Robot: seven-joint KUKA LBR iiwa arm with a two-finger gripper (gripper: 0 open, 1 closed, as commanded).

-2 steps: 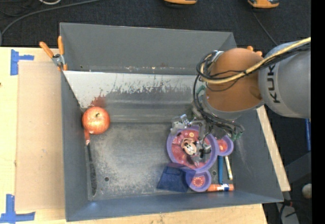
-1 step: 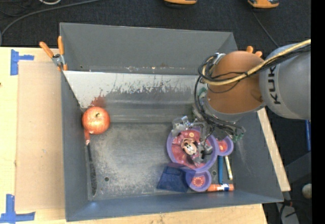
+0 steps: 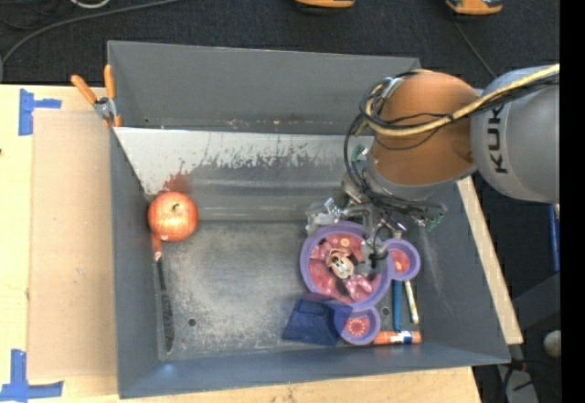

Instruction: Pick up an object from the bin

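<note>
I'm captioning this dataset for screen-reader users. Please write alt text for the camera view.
The robot arm's claw hangs over a purple mouse-head-shaped plate at the right of the grey metal bin. A blue cloth and a few pens lie beside the plate; a red apple sits apart by the left wall.

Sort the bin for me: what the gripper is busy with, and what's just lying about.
In hand: gripper; purple mouse-eared plate beneath it, on the right.
Lying about: red apple at left; blue cloth; pens near the front right.
</note>
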